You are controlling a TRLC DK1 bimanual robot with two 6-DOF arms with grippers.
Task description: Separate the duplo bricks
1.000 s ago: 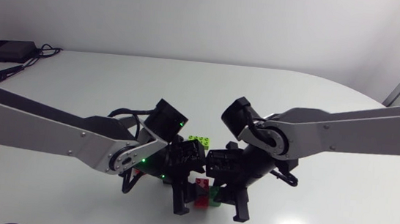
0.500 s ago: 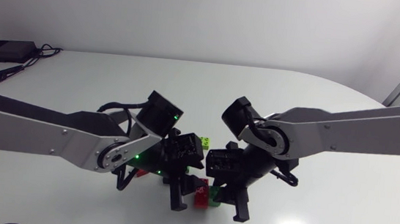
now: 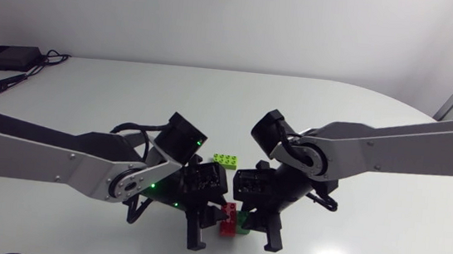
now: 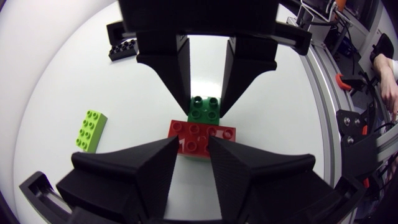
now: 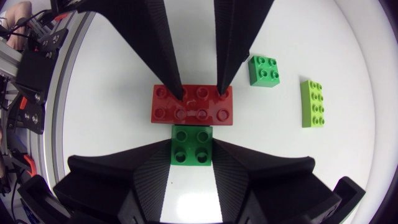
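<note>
Both arms meet over one joined pair held above the bench point(image 3: 377, 116). The red brick point(image 5: 193, 112) lies with its long axis crosswise to both claws. The dark green brick point(image 5: 191, 144) is stuck to the red brick's side nearer the right arm. The right claw point(image 3: 259, 233) pinches the dark green brick from two sides. The left claw point(image 4: 193, 146), its gap narrow, has its tips over the red brick, unclamped. No container shows.

Red brick point(image 5: 191, 104); green brick point(image 5: 191, 145); second green brick point(image 5: 263, 70); lime brick point(image 5: 312, 103); white table point(image 3: 361, 115).
</note>
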